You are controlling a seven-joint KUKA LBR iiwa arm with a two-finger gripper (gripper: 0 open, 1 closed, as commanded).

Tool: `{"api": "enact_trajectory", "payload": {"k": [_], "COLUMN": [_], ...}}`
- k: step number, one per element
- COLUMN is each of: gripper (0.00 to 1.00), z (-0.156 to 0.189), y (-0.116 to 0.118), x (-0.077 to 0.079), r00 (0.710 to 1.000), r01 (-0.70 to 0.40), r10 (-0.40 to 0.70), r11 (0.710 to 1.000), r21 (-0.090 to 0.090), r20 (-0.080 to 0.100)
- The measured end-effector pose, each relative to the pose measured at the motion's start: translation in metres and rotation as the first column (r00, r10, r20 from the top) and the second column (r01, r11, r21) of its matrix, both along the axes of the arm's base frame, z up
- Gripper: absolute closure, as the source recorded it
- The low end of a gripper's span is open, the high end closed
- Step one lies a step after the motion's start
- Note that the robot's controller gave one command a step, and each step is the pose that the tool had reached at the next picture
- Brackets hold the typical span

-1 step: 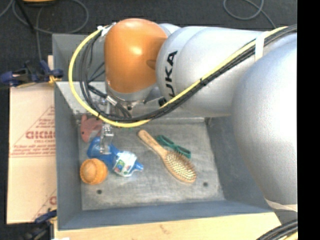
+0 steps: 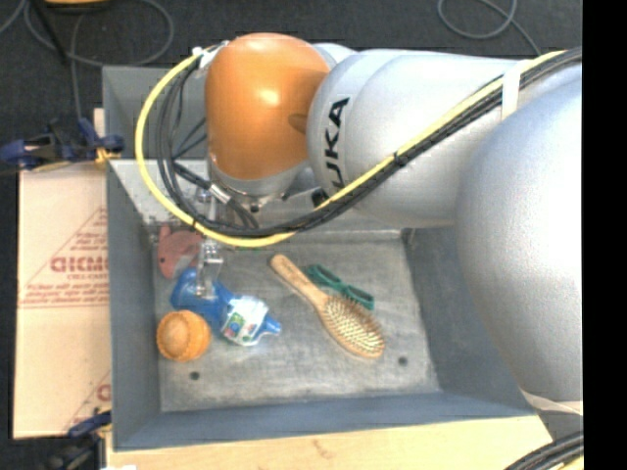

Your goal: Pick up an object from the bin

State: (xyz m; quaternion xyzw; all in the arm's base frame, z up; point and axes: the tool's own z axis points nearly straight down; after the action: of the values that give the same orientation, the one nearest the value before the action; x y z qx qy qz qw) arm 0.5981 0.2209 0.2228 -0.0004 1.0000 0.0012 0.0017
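- Grey metal bin (image 2: 323, 421) with sloped walls and a flat floor, dull and scuffed. It stands on light flat sheets, with a dark floor (image 2: 343, 8) around them and thin black cables (image 2: 478, 16) looping across the floor.
- White robot arm (image 2: 441, 155) comes in from the right, with an orange dome-shaped cover (image 2: 260, 96) at the wrist and yellow and black lines looped round it.
- Gripper (image 2: 207, 277) hangs under the cover, low on the bin's left side, right at the top of a blue rounded plastic toy (image 2: 194, 297).
- Jaws: cannot tell whether they are apart or together (the metal end reads as one narrow piece from this angle). Contact with the toy is also unclear.
- The toy is glossy and lies on the bin floor, left of centre. Its left end is bulbous, its middle carries a white part with green on it, and a blue tip points right.
- Round orange-brown wooden ball (image 2: 183, 336) sits just beside the toy, at its front left.
- Dull pink-red flat piece (image 2: 176, 250) lies behind the toy, near the back-left wall.
- Light wooden oval hairbrush (image 2: 333, 311) lies well apart to the right, on a diagonal, bristles up.
- Green plastic piece (image 2: 341, 285) lies just beside the brush handle.
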Motion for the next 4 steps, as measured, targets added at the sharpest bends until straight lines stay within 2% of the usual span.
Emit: {"api": "enact_trajectory", "payload": {"k": [1, 2, 3, 4], "gripper": [0.00, 0.00, 1.00, 1.00], "z": [-0.054, -0.128, -0.149, -0.149], "y": [0.002, -0.028, -0.001, -0.001], "x": [-0.016, -0.006, -0.063, -0.063], "r00": [1.000, 0.994, 0.986, 0.986], "r01": [-0.014, -0.109, -0.166, -0.165], "r10": [0.014, 0.109, 0.166, 0.165], "r11": [1.000, 0.994, 0.986, 0.986], "r21": [0.001, -0.002, 0.000, 0.000], "r20": [0.004, 0.004, 0.005, 0.005]}}
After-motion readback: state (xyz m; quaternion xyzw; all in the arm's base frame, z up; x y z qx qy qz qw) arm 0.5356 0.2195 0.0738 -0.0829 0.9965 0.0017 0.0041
